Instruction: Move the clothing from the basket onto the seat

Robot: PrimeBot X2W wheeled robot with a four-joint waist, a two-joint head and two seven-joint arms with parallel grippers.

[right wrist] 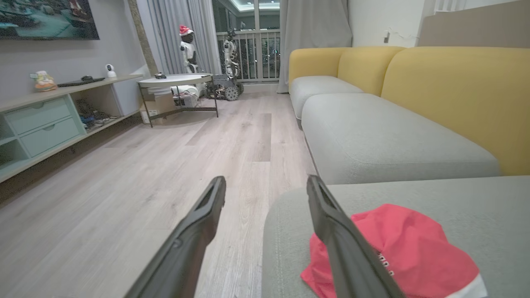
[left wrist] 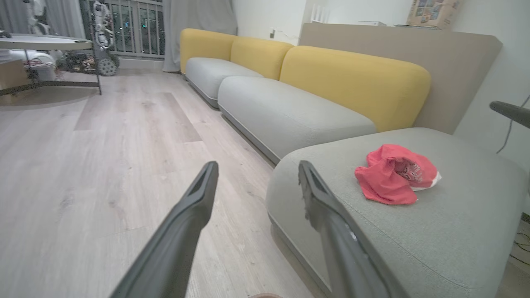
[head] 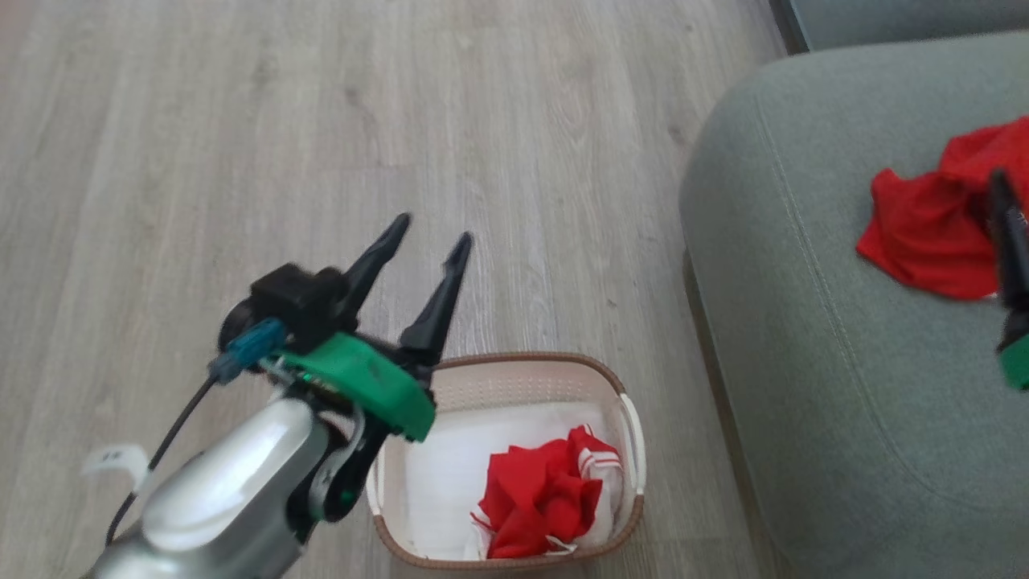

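A white basket with a brown rim stands on the floor by the seat and holds crumpled red clothing with white stripe trim. More red clothing lies loose on the grey seat, also seen as clothing on the seat and clothing on the seat. My left gripper hangs open and empty above the floor, just beyond the basket's far rim. At the right edge, one dark finger of my right arm rises over the garment on the seat; the right gripper stands open and empty.
Pale wood floor spreads left of the basket. A long sofa with yellow backrests continues beyond the seat. A round table, a low shelf unit and other robots by the window stand farther off.
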